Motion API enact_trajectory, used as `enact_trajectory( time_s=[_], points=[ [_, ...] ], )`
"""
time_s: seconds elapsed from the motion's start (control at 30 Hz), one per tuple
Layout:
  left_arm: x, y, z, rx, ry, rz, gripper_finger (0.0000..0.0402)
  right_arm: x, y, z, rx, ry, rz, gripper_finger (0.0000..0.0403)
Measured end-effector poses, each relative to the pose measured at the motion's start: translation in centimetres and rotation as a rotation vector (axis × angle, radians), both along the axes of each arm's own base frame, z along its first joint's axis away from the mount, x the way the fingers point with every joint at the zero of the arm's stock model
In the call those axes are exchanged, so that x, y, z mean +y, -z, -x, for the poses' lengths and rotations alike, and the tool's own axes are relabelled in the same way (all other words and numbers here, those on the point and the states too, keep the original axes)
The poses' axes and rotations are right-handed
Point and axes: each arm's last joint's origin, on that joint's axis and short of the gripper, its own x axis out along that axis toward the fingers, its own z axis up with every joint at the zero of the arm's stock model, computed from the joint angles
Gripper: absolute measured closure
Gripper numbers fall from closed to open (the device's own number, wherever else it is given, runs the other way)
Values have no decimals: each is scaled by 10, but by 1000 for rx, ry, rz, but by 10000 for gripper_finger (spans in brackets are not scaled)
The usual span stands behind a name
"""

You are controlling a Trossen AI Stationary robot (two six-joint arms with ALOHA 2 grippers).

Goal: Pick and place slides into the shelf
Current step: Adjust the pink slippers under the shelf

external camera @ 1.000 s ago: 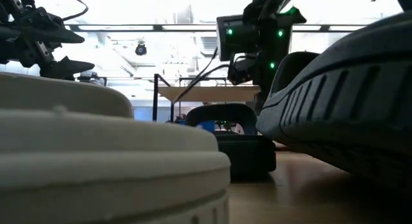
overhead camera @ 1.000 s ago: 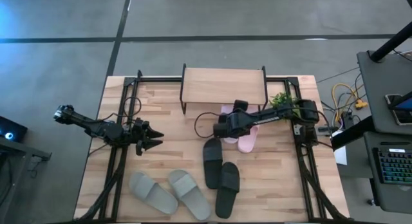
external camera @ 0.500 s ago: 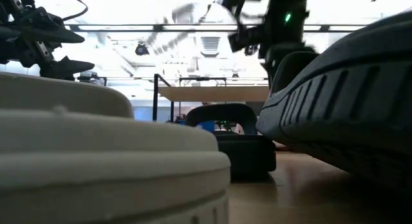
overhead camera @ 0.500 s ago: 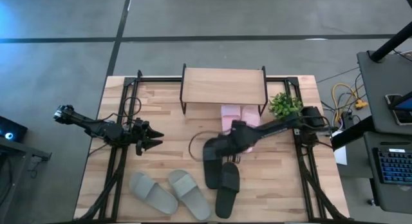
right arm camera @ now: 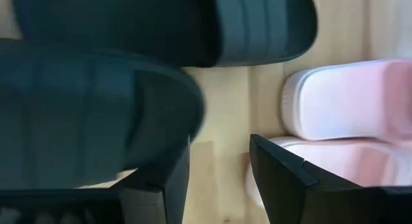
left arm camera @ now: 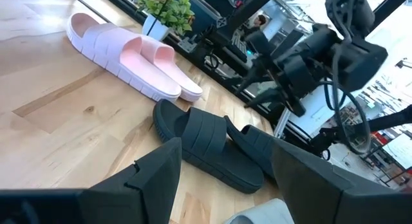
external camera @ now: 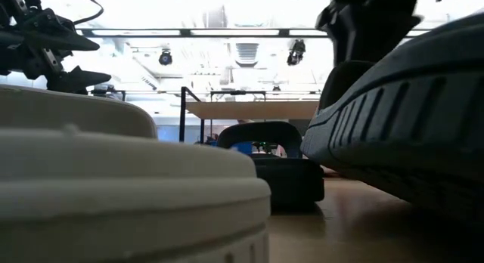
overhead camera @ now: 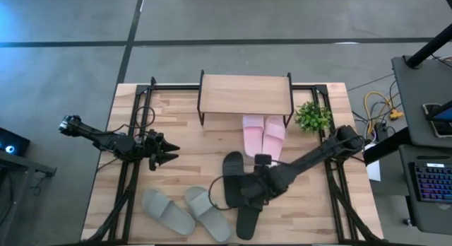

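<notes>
The shelf [overhead camera: 246, 94] stands at the table's far edge. Two pale pink slides [overhead camera: 262, 136] lie side by side on the table, their far ends at the shelf's front. Two black slides [overhead camera: 232, 177] [overhead camera: 247, 211] lie near the table's middle, and two grey-green slides [overhead camera: 185, 212] lie at the near edge. My right gripper [overhead camera: 240, 193] [right arm camera: 219, 179] hovers open over the black slides, with one black slide [right arm camera: 96, 114] beside its finger and the pink slides [right arm camera: 347, 102] farther off. My left gripper [overhead camera: 169, 151] [left arm camera: 225, 185] waits open at the table's left.
A small green potted plant [overhead camera: 312, 117] stands right of the shelf. In the low view a grey-green slide [external camera: 113, 187] and a black slide [external camera: 401, 142] fill the foreground. Bare wood lies between my left gripper and the slides.
My right gripper has swung from the pink slides by the shelf toward the table's near edge and now stands over the black slides. The pink pair, partly covered by the arm before, now shows almost whole in front of the shelf.
</notes>
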Motion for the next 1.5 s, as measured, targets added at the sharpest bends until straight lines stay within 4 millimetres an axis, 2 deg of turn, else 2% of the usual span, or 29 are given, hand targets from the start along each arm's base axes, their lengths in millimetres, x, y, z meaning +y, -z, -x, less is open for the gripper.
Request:
enact_trajectory(
  time_s=[0.13,0.3,0.43,0.6,0.77,0.93,1.2,1.37,1.5],
  points=[
    [0,0,0,0,0,0,178,9,6,10,12,22,13,248],
    [0,0,0,0,0,0,178,4,26,22,69,232,-13,267],
    [0,0,0,0,0,0,178,-5,40,26,72,383,-26,316],
    [0,0,0,1,0,-1,178,-7,57,26,72,403,-99,386],
    [0,0,0,0,0,0,178,-12,75,34,35,541,-84,393],
    [0,0,0,0,0,-1,178,-20,83,40,-33,691,-7,394],
    [0,0,0,1,-1,-1,178,-33,96,57,-97,1040,44,394],
    [0,1,0,1,-4,-2,178,-40,97,68,-195,1278,36,394],
    [0,2,-1,6,-10,-5,178,-45,96,73,-249,1351,38,394]
  ],
)
